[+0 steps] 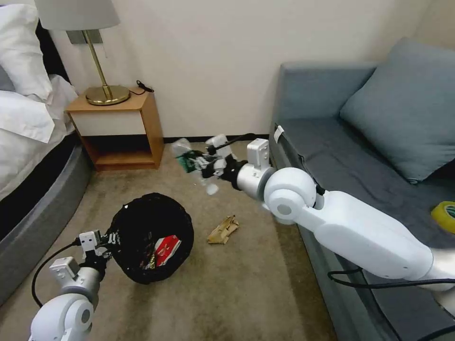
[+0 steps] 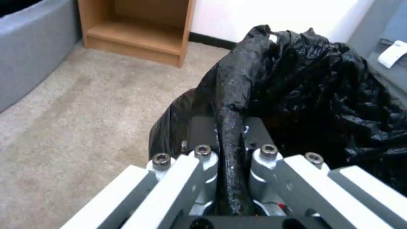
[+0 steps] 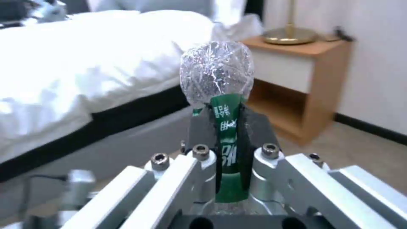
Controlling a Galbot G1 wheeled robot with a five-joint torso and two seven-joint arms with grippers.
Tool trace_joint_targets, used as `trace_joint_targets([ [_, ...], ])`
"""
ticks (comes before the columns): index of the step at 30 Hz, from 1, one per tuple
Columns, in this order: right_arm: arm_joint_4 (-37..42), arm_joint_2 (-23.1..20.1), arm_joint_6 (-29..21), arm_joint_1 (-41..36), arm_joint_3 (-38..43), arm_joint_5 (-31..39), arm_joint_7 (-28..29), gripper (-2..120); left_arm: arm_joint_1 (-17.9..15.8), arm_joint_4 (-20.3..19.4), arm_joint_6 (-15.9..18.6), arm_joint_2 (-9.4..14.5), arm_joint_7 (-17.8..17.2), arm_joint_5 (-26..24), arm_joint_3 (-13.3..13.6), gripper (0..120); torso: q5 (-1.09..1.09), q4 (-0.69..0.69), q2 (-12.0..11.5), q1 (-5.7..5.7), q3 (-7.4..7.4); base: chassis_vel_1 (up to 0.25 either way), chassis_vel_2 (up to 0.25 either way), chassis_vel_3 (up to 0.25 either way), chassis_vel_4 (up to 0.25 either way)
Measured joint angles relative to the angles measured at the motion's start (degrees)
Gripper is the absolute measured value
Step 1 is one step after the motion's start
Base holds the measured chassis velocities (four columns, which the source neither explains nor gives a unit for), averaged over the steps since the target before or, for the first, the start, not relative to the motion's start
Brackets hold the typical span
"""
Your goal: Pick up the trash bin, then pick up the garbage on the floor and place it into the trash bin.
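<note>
Clear, crushable plastic: my right hand (image 3: 227, 149) is clenched on the bottle (image 3: 218, 74) at its green label, raised above the carpet. It's light and slick, so mid-body suits. My left hand (image 2: 231, 140) pinches the bin (image 1: 151, 237) by its soft bag rim.

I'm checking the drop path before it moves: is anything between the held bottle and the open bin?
Nothing visible is. The right gripper holds the bottle in the air beyond the trash bin, which the left gripper grips by its bagged rim. Bare carpet lies between them; the brown paper lies off to the side.
</note>
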Motion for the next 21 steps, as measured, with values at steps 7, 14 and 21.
trace_joint_targets([
  [7,-3.7,8.4,3.9,-3.6,-5.4,-5.4,-1.3,7,1.1,-1.9,0.2,-1.0,-0.2,-0.4,0.6,4,0.00,0.02,0.0,0.00,0.00,0.000,0.000,0.000,0.000],
  [14,-6.6,12.0,4.5,-7.1,-7.5,-7.8,-1.9,7,1.9,-3.7,0.5,-1.6,-0.4,-1.3,-0.3,4,0.00,0.01,0.0,0.00,0.00,0.000,0.000,0.000,0.000],
  [21,-8.9,11.7,5.5,-12.6,-8.6,-11.6,-3.8,7,3.1,-4.9,0.5,-2.2,-0.4,-1.4,-1.3,4,0.01,0.00,0.0,0.00,0.00,0.000,0.000,0.000,0.000],
])
